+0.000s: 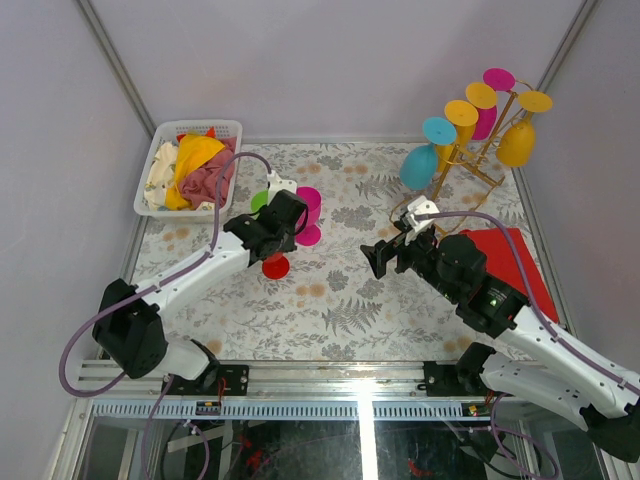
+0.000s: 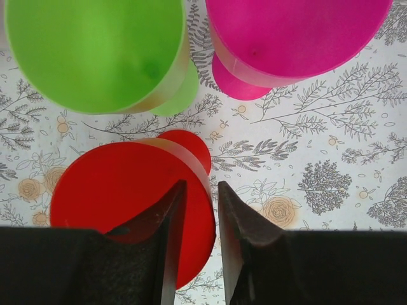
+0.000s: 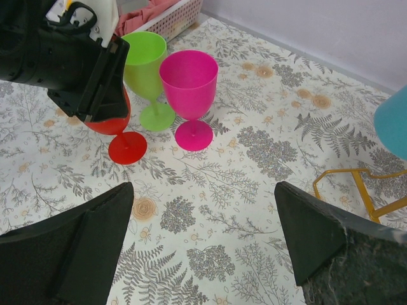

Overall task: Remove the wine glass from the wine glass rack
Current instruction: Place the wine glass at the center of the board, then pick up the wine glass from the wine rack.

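Releasing the red glass (image 3: pixel 113 121) at the worktop's (image 1: pixel 340 300) nine o'clock, seemingly: left fingers (image 2: pixel 165 216) straddle its rim, grip unclear. Right fingers (image 3: pixel 82 248) gape empty; likely next, the teal glass (image 1: pixel 418 165) on the wine glass rack (image 1: pixel 478 165), two o'clock.

Left gripper (image 2: pixel 201 189) jaws narrowly parted astride red glass (image 2: pixel 114 190) rim; green glass (image 2: pixel 89 51), magenta glass (image 2: pixel 292 32) beyond

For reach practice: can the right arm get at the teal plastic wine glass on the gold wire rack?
Probably yes: the open right gripper is empty, and nothing stands between it and the teal plastic wine glass.
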Robot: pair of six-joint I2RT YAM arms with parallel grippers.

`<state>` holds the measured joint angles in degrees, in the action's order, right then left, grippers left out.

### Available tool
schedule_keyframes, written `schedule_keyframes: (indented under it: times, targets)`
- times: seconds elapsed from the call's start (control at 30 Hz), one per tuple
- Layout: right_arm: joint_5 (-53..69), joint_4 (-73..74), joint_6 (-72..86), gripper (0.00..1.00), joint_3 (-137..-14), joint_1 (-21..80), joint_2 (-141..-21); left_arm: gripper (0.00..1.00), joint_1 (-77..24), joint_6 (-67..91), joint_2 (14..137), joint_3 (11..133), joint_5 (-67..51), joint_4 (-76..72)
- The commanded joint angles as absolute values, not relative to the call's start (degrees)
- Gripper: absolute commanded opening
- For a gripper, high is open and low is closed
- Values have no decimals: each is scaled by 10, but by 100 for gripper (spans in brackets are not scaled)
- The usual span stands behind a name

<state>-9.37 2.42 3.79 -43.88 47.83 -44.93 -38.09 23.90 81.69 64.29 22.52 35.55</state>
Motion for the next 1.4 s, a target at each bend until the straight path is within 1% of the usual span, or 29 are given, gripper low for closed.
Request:
schedule_keyframes:
  times: [0.0,0.23,0.4,0.5,0.57,0.63,0.67,0.73,0.83,0.9,1.03,1.1,1.3,1.37]
  targets:
    - [-89,16,46,99,-470,476,-447,26,-376,225,789,666,242,325]
    - [-95,22,45,99,-472,476,-447,27,-375,224,741,662,247,327]
    - [-141,16,55,99,-470,476,-452,28,-374,233,684,658,268,331]
    - [-151,33,82,99,-492,476,-463,37,-374,249,645,653,294,330]
    - [-110,78,92,99,-538,475,-484,44,-374,260,621,650,305,326]
    - [-63,123,84,99,-588,475,-509,55,-374,268,603,649,311,325]
    - [-60,137,81,99,-611,475,-519,60,-374,271,595,650,313,325]
    - [-84,142,72,99,-636,475,-531,71,-374,284,578,654,316,330]
    - [-115,114,22,99,-642,475,-531,84,-374,301,545,650,311,332]
    - [-130,109,-21,99,-659,472,-535,89,-374,304,519,640,300,327]
    - [-173,143,-81,99,-750,449,-585,98,-374,308,468,615,294,311]
    - [-182,162,-97,99,-796,419,-617,100,-374,308,449,607,286,310]
    - [-163,259,-59,99,-957,301,-723,100,-373,308,427,601,260,313]
    - [-123,277,-30,100,-998,252,-750,100,-374,311,426,603,253,319]
